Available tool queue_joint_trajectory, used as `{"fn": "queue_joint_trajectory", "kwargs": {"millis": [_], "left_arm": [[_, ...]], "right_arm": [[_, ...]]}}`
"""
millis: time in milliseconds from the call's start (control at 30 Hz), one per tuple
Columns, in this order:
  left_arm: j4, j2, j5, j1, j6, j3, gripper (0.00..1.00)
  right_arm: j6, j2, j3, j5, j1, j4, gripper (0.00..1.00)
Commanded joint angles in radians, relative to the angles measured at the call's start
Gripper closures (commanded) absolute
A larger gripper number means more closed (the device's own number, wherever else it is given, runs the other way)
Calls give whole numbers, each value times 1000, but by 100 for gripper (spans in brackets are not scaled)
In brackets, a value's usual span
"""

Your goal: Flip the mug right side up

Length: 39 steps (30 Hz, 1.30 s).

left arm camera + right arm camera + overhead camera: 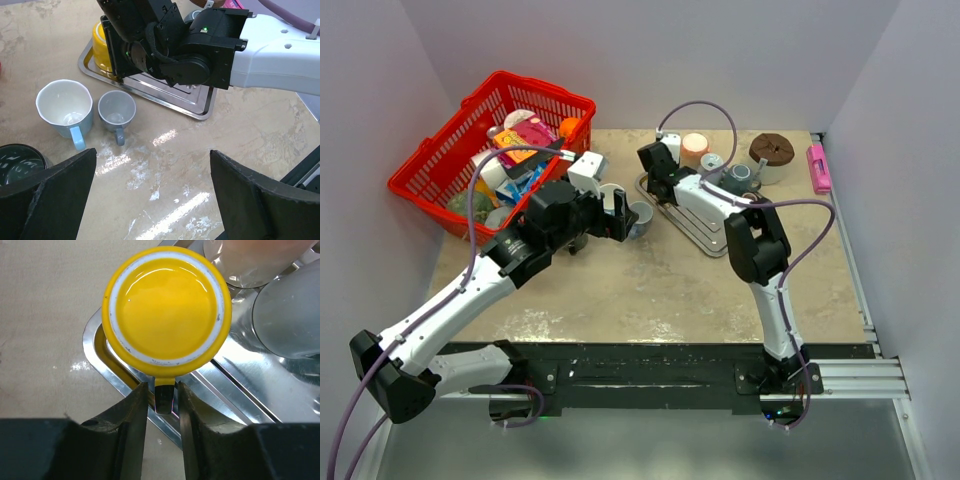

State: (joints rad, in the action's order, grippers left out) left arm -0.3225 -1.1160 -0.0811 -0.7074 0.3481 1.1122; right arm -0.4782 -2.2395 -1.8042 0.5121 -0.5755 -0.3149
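Note:
A yellow mug (167, 302) stands upside down, base up, at the corner of a steel tray (250, 390). Its handle points toward my right gripper (164, 395), whose fingers are closing around the handle. In the left wrist view the mug (101, 47) shows partly behind the right arm's black wrist. In the top view the right gripper (658, 185) hides it. My left gripper (152, 151) is wide open and empty above bare table, near the tray (200, 107). It also shows in the top view (618, 215).
A light blue mug (65, 105) and a small grey mug (116, 109) stand upright beside the tray. A dark mug (20, 160) is at the left. Grey upturned cups (287, 315) share the tray. A red basket (480, 150) stands at the back left.

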Motion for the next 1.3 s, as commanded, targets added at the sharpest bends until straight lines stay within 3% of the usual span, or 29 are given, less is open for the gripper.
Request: {"fn": "queue_joint_trajectory", "kwargs": {"millis": [0, 33, 167, 967, 1267], "left_arm": [[36, 21, 9, 6, 3, -14, 1], [36, 22, 10, 6, 5, -14, 1], [36, 27, 14, 6, 5, -15, 1], [59, 19, 76, 8, 54, -38, 1], [57, 16, 96, 13, 89, -16, 1]], "right_arm": [[-13, 0, -56, 48, 12, -13, 72], [-16, -2, -57, 43, 14, -16, 81], [-8, 12, -38, 28, 23, -4, 100], [-19, 429, 235, -175, 57, 123, 100], [-60, 668, 374, -362, 83, 217, 100]]}}
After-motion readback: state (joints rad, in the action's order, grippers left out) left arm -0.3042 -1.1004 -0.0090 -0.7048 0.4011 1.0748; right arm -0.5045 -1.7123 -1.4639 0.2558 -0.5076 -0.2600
